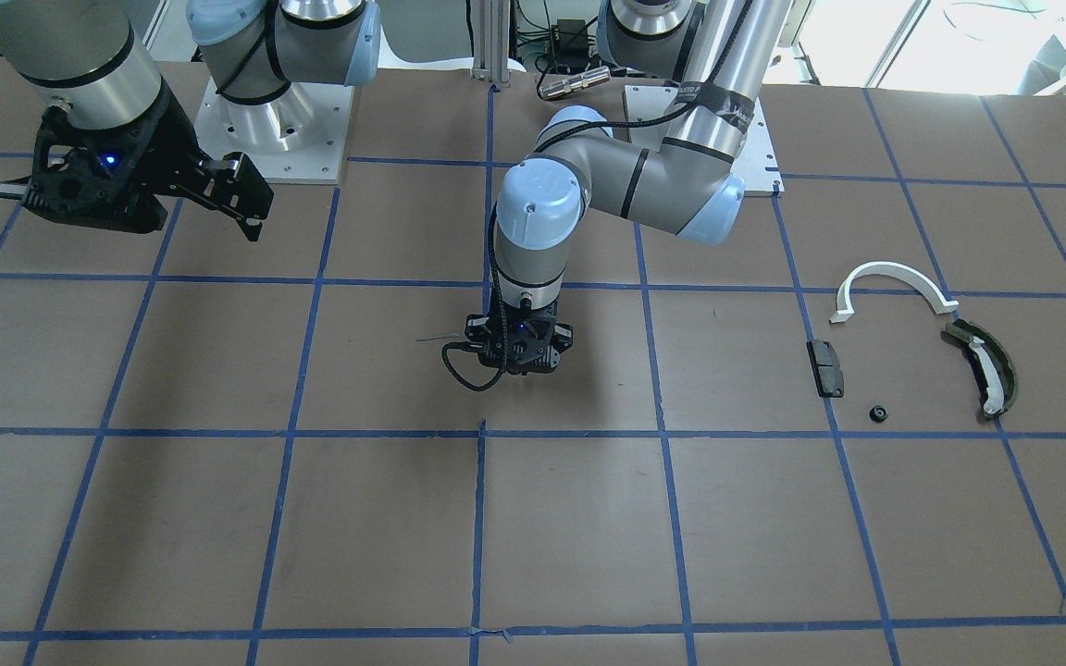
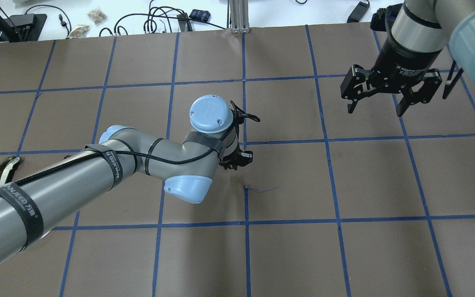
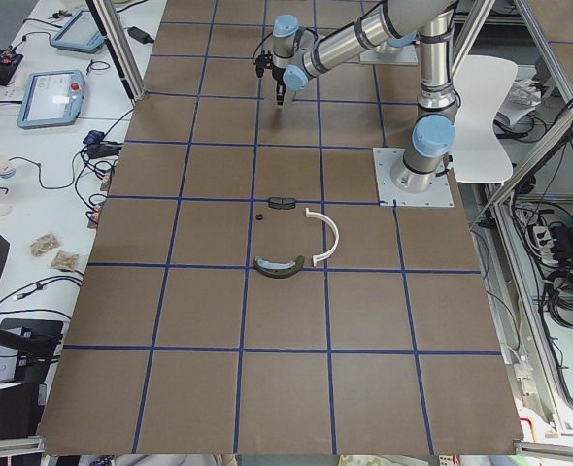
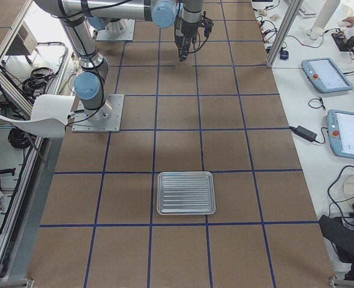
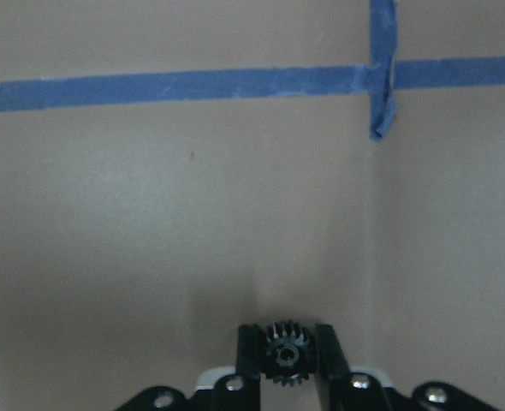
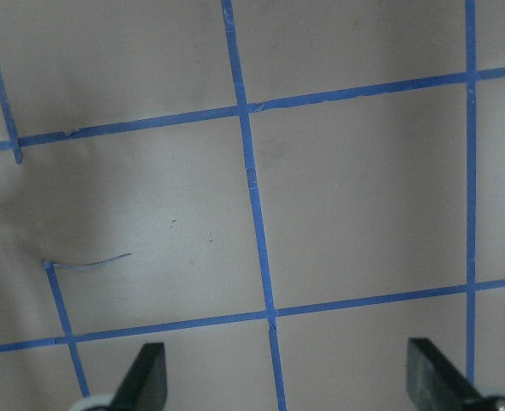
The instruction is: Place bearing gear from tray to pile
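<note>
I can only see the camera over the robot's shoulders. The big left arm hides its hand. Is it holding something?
Observer: Yes. The left wrist camera shows the left gripper shut on a small black gear.
Kid: Where does it go? I only see one dark curvy thing.
Observer: That dark olive curved piece belongs to the pile; the front camera also shows a white half-ring, a black block and a small black round part.
Kid: And the tray? I just see a corner.
Observer: The right-side camera shows the whole tray, silver and ribbed, with no parts visible on it.
</note>
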`<state>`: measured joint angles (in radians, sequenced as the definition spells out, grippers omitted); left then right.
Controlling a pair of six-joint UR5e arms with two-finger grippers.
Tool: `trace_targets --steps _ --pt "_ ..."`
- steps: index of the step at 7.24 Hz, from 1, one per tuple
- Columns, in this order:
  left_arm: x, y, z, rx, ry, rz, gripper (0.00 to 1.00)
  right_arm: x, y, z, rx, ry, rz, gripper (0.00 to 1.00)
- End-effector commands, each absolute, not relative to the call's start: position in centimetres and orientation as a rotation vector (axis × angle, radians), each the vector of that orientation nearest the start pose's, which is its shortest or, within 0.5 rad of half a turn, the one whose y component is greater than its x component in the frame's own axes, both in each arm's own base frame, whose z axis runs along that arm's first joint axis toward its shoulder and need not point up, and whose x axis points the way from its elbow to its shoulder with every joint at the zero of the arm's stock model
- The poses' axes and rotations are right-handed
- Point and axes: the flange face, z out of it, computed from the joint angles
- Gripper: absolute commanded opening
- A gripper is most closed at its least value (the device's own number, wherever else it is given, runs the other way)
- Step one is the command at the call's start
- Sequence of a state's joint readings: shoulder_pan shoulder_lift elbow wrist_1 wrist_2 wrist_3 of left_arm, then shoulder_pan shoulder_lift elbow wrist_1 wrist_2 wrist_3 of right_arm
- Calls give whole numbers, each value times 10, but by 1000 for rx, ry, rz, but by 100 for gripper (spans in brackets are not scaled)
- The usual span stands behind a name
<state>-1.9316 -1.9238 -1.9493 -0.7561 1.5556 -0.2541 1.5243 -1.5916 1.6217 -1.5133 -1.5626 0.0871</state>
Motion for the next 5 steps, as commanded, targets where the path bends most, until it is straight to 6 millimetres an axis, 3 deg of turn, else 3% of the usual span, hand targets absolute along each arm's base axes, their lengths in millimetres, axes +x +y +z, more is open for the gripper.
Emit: trace_targets --steps 1,2,3,5 --pt "-267 -481 256 228 3158 -99 0 115 -478 469 262 3126 123 100" --pt "-234 -480 276 263 3144 -20 0 116 -479 470 262 3124 109 100" --pt "-187 -475 295 334 3125 102 0 117 -479 471 253 3125 102 100" --pt "-50 -477 289 445 3044 284 0 117 -479 471 248 3127 101 100"
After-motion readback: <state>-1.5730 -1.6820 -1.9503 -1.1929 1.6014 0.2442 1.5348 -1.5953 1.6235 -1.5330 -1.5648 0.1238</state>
